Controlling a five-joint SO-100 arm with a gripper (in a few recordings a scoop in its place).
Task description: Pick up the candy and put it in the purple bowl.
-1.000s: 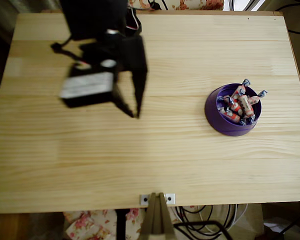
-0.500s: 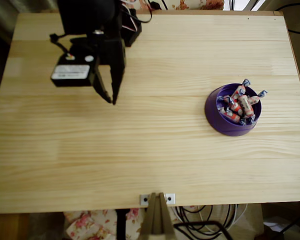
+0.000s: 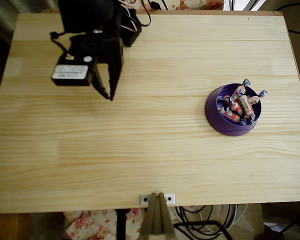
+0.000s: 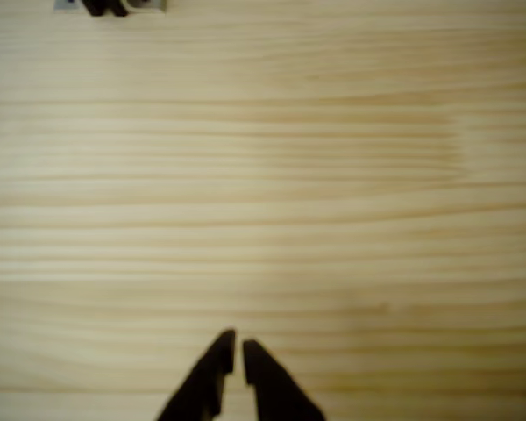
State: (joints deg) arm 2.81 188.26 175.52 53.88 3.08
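The purple bowl stands at the right of the wooden table in the overhead view, holding several pink-red and white candies; one twisted end hangs over its rim. My black gripper hangs over the upper left part of the table, far from the bowl. Its two fingers are together with nothing between them. In the wrist view the gripper points at bare wood, its tips almost touching.
A small metal bracket sits at the table's front edge, also seen as a bracket at the top of the wrist view. Cables hang below the front edge.
The arm swung left and back toward the table's far left, then nearly stopped. The gripper stayed shut and the bowl with its candies did not move.
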